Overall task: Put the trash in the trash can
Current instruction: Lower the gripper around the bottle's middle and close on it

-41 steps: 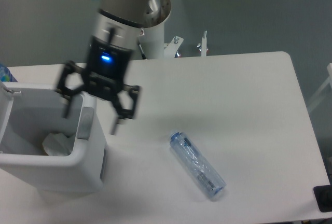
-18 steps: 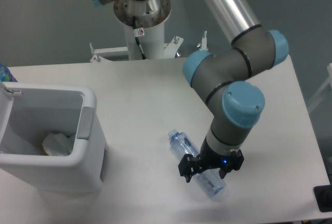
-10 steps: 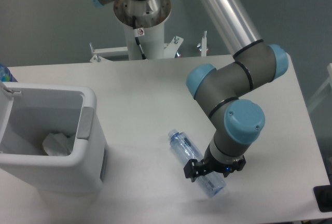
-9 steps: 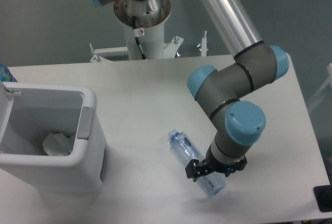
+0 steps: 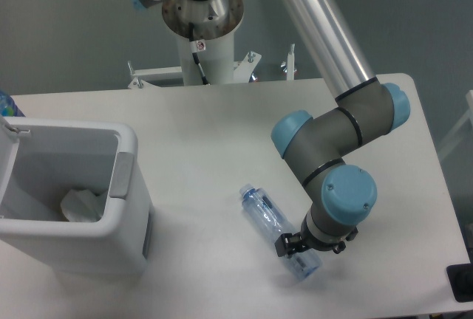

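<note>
One item of trash, the bottle (image 5: 281, 233), lay on the white table (image 5: 222, 134) well to the right of the trash can (image 5: 122, 186), its near end under the gripper (image 5: 303, 247). Whether the fingers were open or clamped could not be told; the wrist hid them. Crinkled, round plastic could roll or squirt out of a shallow pinch. The wrapper (image 5: 80, 204) sat inside the can. Grey floor (image 5: 66, 31) lay beyond the table.

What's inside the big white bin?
Inside the trash can lies a crumpled white wrapper near the bottom. The near wall covers part of the floor, so anything there is hidden.
</note>
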Available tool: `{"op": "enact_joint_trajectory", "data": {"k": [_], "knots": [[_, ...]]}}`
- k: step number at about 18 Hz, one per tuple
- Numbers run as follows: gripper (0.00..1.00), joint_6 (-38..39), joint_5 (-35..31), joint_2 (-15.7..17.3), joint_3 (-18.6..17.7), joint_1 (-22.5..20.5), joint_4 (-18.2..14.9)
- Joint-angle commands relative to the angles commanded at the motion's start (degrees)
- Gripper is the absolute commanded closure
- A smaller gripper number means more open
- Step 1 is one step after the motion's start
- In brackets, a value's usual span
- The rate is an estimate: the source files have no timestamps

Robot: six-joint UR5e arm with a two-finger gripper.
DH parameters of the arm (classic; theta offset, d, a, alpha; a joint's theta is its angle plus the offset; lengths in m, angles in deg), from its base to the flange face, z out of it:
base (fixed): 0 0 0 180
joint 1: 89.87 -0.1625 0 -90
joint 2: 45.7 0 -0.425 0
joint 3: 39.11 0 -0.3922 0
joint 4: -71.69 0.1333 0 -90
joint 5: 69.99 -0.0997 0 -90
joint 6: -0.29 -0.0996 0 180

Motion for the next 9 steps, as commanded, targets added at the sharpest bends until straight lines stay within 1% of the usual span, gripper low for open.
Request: {"op": "enact_joint_trajectory", "data": {"k": [9], "knots": [[0.0,2.0,0.4,-1.4,-0.2,0.8,0.2]]}}
